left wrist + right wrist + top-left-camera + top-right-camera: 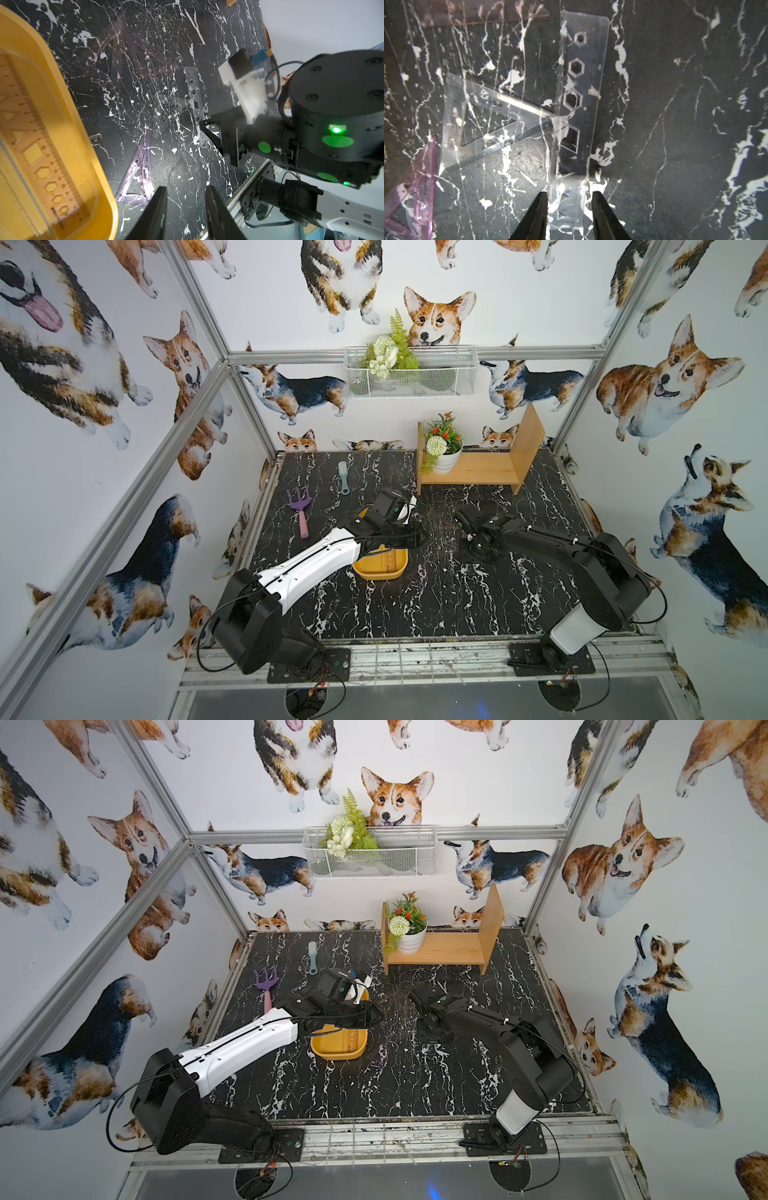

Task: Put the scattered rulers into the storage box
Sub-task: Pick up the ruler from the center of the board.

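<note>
Right wrist view: a clear straight ruler (579, 116) lies flat on the table (685, 104), one end between the right gripper's (568, 192) narrowly parted jaws; whether they pinch it cannot be told. The storage box (374, 577) (332, 1054) sits left of the table's centre, a second ruler (35, 153) inside. The left arm (316, 564) stretches over it, left gripper (185, 187) parted and empty, and the right arm (540, 537) reaches low from the front right corner.

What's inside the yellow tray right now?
One straight ruler with shape cutouts lies flat in the storage box. The left arm covers its far end in both top views, so anything there is hidden.
</note>
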You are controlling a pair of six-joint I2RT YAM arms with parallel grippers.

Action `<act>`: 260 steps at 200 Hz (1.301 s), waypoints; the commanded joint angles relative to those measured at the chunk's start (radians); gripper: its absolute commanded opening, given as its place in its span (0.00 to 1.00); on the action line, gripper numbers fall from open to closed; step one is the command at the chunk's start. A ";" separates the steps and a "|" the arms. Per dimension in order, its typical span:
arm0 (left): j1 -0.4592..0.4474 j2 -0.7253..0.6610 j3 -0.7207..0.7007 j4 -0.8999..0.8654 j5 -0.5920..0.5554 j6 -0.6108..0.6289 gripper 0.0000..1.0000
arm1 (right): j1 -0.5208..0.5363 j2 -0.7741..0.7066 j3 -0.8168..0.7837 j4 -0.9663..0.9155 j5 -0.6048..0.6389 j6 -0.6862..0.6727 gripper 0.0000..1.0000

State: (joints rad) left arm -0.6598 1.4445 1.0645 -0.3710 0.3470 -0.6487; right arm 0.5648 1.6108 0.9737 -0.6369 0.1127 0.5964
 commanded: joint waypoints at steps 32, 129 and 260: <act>0.001 0.003 0.007 0.015 0.003 0.007 0.37 | -0.008 0.009 -0.018 -0.010 0.010 -0.001 0.42; 0.001 0.009 0.009 0.012 0.003 0.010 0.37 | -0.008 0.026 -0.019 0.014 -0.019 -0.003 0.43; 0.001 0.013 -0.003 0.018 0.002 0.012 0.37 | -0.009 0.069 -0.026 0.048 -0.053 0.000 0.42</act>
State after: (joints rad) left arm -0.6598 1.4559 1.0668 -0.3695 0.3477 -0.6479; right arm 0.5560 1.6634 0.9516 -0.6006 0.0673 0.5953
